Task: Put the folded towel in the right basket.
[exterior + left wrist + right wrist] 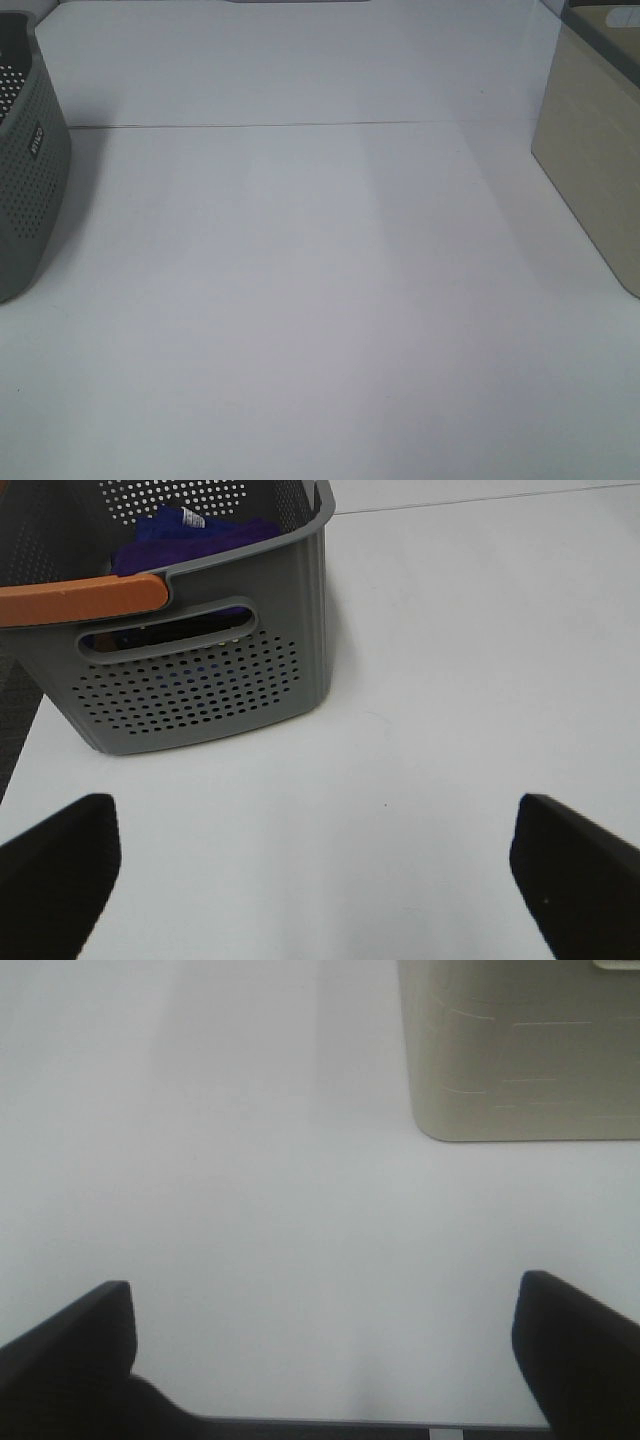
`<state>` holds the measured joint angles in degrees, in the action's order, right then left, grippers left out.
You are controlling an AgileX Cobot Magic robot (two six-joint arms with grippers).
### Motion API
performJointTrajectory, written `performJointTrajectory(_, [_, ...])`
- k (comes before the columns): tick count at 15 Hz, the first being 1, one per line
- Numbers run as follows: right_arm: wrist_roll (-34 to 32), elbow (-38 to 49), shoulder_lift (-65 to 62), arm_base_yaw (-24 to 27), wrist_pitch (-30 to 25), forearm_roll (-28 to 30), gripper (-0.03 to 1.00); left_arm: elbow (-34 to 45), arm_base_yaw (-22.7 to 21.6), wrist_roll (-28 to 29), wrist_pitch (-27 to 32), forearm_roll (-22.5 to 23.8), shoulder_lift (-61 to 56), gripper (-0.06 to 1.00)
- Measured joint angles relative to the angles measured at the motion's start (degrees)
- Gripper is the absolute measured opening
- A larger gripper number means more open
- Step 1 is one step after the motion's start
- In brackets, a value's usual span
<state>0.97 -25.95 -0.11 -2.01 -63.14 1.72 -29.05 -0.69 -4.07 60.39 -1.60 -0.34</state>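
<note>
grey basket, beige basket

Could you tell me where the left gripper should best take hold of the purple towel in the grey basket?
Probably from above, through the open top. The purple towel lies inside the grey basket, behind its perforated walls and orange handle, so a side approach is blocked. Pinch the topmost fold, clear of the handle. The left gripper is open over the white table, beside the basket.

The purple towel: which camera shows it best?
The left wrist view: the purple towel lies inside the grey basket, seen over its rim. The exterior high view shows only that basket's outer wall, no towel; the right wrist view shows neither.
</note>
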Motion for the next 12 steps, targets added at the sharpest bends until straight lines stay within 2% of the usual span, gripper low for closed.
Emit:
performJointTrajectory(3, [0.0, 0.0, 0.0, 1.7, 0.0, -0.4, 0.98, 0.0, 0.0, 0.1, 0.0, 0.0, 0.0, 0.99])
performJointTrajectory(12, [0.0, 0.0, 0.0, 1.3, 0.0, -1.7, 0.98, 0.0, 0.0, 0.1, 0.0, 0.0, 0.0, 0.99])
